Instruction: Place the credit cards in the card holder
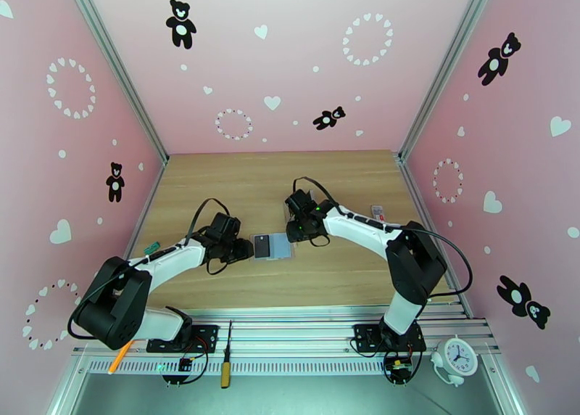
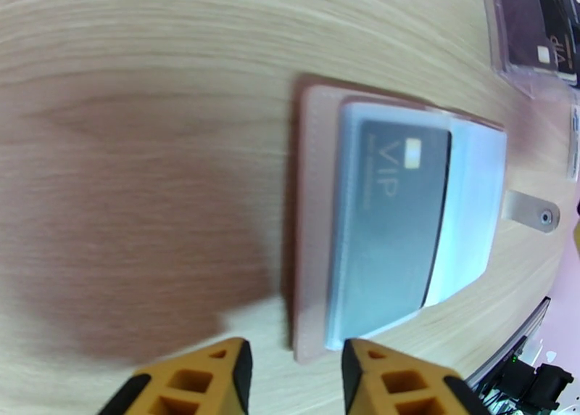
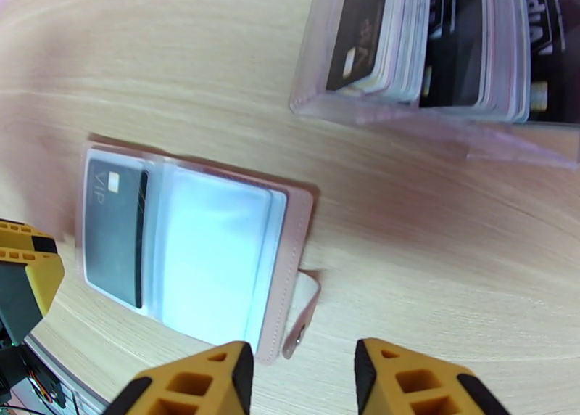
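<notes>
Card holder (image 1: 270, 247): lying open and flat on the wooden table (image 1: 246, 184), between the two grippers. Its tan-pink cover (image 2: 315, 213) faces down and its clear sleeves face up. The snap tab (image 3: 301, 322) projects from the edge on the right arm's side and rests on the wood.

Credit cards: one dark card marked "VIP" (image 2: 395, 213) sits inside a sleeve on the half of the holder nearer the left arm. The sleeve beside it (image 3: 206, 257) appears pale and glossy (its contents cannot be made out through the glare). Further dark cards stand upright in a clear rack (image 3: 435, 39) on the table, just beyond the holder and apart from it.

Left gripper (image 2: 297, 380): fingers parted, nothing between them, positioned low at the holder's left edge. Whether it touches the cover cannot be determined.

Right gripper (image 3: 304, 380): fingers likewise spread and empty, positioned right at the tab side of the holder, with the cover's edge and the snap tab showing in the gap.

Near edge, by the arm bases: a screwdriver (image 1: 226, 355) and a small white clock (image 1: 455, 356).
</notes>
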